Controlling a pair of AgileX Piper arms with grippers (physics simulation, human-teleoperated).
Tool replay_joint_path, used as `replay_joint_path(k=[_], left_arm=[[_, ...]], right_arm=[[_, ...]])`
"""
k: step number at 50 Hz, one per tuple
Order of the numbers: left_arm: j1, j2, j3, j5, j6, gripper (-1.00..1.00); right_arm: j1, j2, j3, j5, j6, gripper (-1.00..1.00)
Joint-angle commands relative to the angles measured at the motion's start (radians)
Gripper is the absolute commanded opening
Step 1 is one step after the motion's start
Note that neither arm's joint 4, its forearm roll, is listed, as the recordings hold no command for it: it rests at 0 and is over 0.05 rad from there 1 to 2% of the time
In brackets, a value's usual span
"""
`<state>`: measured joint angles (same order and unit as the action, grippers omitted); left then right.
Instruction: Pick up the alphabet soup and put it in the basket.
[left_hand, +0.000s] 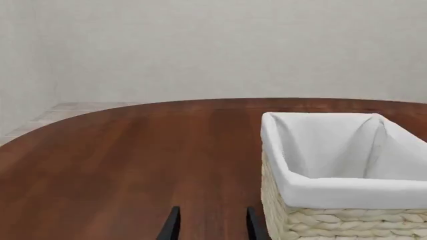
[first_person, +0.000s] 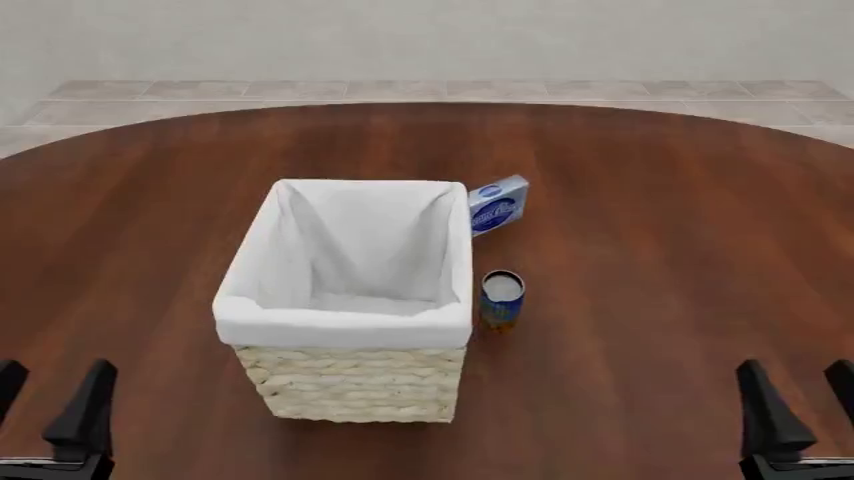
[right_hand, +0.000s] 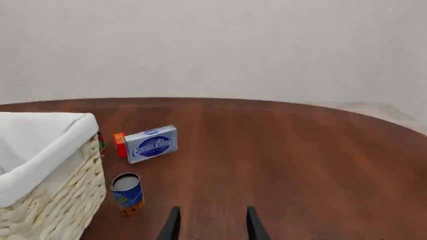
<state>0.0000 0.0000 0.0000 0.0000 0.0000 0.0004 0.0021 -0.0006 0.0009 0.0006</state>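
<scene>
Alphabet soup (first_person: 502, 299) upright on table (first_person: 641, 200), just beside basket (first_person: 350, 325). Left gripper (first_person: 47, 405) and right gripper (first_person: 801, 405) both spread wide, holding nothing, well apart from can.

A plain simulated room, home-like: a round dark wooden desk (first_person: 641, 300) stands on a pale tiled floor (first_person: 400, 92) before a bare off-white wall (first_person: 427, 40).
</scene>
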Motion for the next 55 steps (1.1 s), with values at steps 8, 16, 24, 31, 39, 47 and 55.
replay_joint_path(k=[8, 16, 24, 31, 39, 47, 55], left_arm=[[0.000, 0.000, 0.000, 0.000, 0.000, 1.00], [0.000, 0.000, 0.000, 0.000, 0.000, 1.00], [0.000, 0.000, 0.000, 0.000, 0.000, 1.00], [0.000, 0.000, 0.000, 0.000, 0.000, 1.00], [0.000, 0.000, 0.000, 0.000, 0.000, 1.00], [0.000, 0.000, 0.000, 0.000, 0.000, 1.00], [0.000, 0.000, 0.000, 0.000, 0.000, 1.00]], right_arm=[[0.008, 0.003, -0.001, 0.007, 0.006, 1.00], [0.011, 0.002, -0.001, 0.010, 0.010, 1.00], [0.020, 0.003, -0.014, 0.015, -0.003, 1.00], [0.032, 0.058, -0.106, 0.051, -0.053, 1.00], [0.059, 0.090, -0.227, 0.130, -0.069, 1.00], [0.079, 0.184, -0.321, 0.156, -0.083, 1.00], [0.106, 0.303, -0.338, 0.096, -0.056, 1.00]])
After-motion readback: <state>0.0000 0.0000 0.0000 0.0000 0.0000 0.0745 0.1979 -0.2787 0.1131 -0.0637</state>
